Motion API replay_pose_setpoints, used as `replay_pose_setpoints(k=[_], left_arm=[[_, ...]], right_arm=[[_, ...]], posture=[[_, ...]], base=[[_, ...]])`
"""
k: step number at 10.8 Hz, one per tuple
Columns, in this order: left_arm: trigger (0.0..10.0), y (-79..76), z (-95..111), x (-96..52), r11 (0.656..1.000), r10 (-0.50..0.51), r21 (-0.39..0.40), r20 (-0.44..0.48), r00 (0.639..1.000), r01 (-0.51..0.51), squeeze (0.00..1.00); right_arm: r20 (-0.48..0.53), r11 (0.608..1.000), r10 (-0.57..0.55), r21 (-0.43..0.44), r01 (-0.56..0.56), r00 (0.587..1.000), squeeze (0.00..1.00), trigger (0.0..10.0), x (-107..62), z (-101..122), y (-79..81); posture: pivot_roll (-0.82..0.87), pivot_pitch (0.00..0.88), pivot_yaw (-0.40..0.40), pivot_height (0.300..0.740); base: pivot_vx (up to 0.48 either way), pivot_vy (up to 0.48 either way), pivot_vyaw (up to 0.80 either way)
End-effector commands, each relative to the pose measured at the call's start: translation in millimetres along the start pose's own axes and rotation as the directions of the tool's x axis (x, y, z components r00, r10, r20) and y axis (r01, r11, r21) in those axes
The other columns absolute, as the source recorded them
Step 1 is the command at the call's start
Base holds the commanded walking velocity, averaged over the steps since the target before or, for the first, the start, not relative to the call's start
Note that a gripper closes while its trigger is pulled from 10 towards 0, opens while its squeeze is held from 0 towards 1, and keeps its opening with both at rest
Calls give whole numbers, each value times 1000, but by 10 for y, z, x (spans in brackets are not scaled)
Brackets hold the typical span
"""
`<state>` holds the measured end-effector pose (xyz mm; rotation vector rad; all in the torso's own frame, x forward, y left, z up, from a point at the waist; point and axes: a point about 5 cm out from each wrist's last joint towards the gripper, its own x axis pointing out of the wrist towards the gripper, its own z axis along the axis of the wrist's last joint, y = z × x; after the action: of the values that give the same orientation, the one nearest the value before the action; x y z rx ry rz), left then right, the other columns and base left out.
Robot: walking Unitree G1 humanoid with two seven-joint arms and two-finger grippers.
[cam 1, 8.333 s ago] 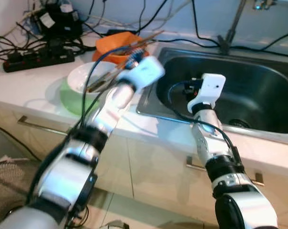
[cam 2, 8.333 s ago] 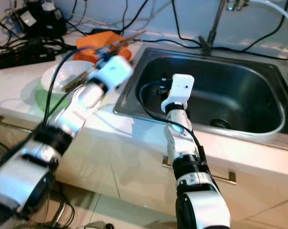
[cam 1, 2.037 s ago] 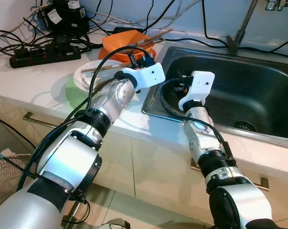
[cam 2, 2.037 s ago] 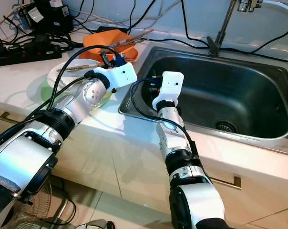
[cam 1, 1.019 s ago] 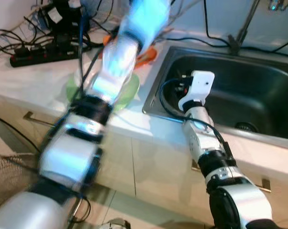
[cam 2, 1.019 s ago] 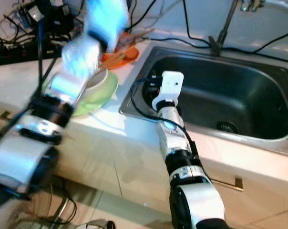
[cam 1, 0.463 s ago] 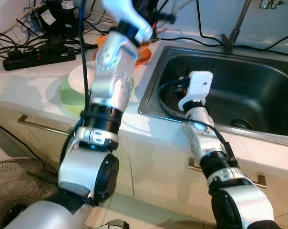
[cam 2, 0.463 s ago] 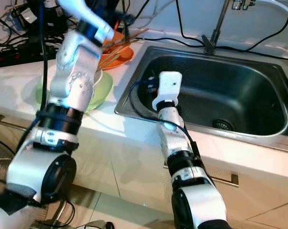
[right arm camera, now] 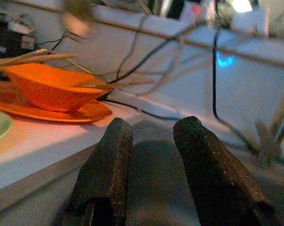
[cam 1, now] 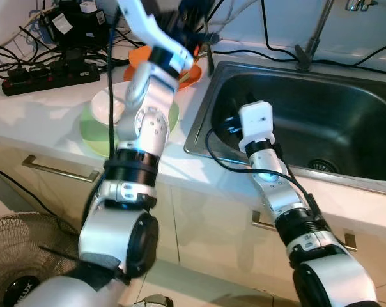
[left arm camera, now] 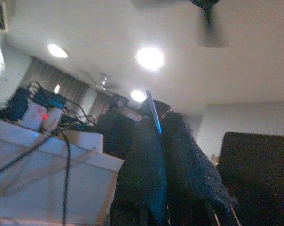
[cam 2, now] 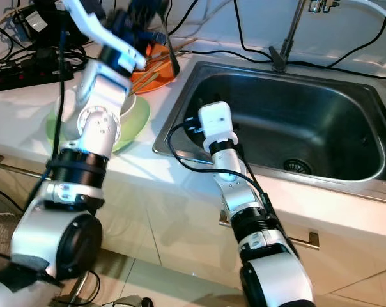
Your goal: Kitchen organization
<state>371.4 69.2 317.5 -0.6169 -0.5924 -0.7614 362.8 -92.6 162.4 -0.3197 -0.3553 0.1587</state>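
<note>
A white kitchen desk (cam 1: 52, 105) runs beside a steel sink (cam 2: 365, 121). A thin rod-like utensil (left arm camera: 153, 112) is pinched in the raised left tool (left arm camera: 160, 123), above the orange bowl (right arm camera: 52, 87) and green plate (cam 2: 135, 125). The right tool (right arm camera: 151, 134), fingers apart, hovers over the sink's near corner.

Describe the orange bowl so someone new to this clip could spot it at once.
Start at the stainless steel sink and move to the white counter on the robot's left. The orange bowl sits on a matching orange plate near the back, chopsticks across its rim, behind the green plate.
</note>
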Motion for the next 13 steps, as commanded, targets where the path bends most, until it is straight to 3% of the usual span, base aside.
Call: replay_pose_setpoints(k=[1,3,7,8,10,12,13], left_arm=[[10000,-34,33,7,999,-29,-16,9,1000,30,0],[10000,-51,-57,-37,999,-40,-28,-38,999,39,0],[10000,-16,-168,-154,975,-6,-222,-31,999,-1,0],[10000,-11,-187,-167,971,-2,-240,-34,999,-7,0],[10000,-26,-205,-171,978,-16,-209,-56,998,4,0],[10000,-68,-184,-143,997,-43,-70,-88,995,37,0],[10000,-76,-178,-127,996,-39,-82,-73,997,33,0]], right_arm=[[28,1000,8,-14,-7,1000,0,10000,-9,39,31],[28,1000,-9,-10,9,1000,0,10000,-15,43,26],[30,999,-31,18,31,999,0,10000,-13,65,29],[32,999,-26,22,25,999,0,10000,-13,73,45],[29,1000,-11,22,11,1000,0,10000,-21,68,62],[15,1000,-21,18,21,1000,0,10000,-37,36,29],[20,1000,-5,22,4,1000,0,10000,-39,47,60]], posture=[[16,0,42,740],[15,0,43,740],[10,0,48,740],[9,0,48,740],[8,0,48,740],[10,0,49,740],[8,0,49,740]], base=[[0,0,0],[0,0,0],[0,0,0],[0,0,0],[0,0,0],[0,0,0],[0,0,0]])
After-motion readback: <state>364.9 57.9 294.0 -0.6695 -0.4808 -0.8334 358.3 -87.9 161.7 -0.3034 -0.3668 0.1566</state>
